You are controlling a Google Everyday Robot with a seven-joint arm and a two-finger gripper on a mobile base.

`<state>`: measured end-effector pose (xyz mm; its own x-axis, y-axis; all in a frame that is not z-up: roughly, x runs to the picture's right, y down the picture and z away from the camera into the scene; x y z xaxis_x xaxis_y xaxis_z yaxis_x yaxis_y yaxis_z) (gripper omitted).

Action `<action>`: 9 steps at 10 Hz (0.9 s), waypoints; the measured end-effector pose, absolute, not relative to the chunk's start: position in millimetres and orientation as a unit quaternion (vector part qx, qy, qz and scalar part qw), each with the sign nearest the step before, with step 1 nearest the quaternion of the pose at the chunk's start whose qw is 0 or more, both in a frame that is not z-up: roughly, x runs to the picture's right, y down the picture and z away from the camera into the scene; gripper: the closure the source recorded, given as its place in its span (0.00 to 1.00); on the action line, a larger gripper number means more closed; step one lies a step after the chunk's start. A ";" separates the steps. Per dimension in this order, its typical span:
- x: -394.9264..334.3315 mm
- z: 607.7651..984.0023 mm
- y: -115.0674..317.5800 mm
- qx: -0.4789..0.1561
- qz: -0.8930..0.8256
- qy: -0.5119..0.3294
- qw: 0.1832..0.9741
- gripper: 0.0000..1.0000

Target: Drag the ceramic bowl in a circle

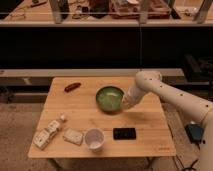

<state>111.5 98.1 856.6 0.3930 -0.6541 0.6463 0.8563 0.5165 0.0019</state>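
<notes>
Green ceramic bowl sits near the middle of the table, toward the back. The gripper is at its right rim; open or closed, cannot tell. Judged: rigid, fairly heavy, glazed and slick, chips if knocked. Hold the rim wall, drag slowly

The wooden table carried the green bowl near its middle and a sausage at the far left. Along its near edge lay a carton, a packet, a white cup and a phone. My gripper was at the bowl's right rim.
</notes>
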 end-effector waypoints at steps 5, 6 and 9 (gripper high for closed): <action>105.3 886.8 83.9 -0.155 -0.485 -0.280 0.814 0.20; 107.8 888.4 84.3 -0.155 -0.485 -0.277 0.815 0.20; 110.6 900.0 89.4 -0.156 -0.485 -0.270 0.817 0.20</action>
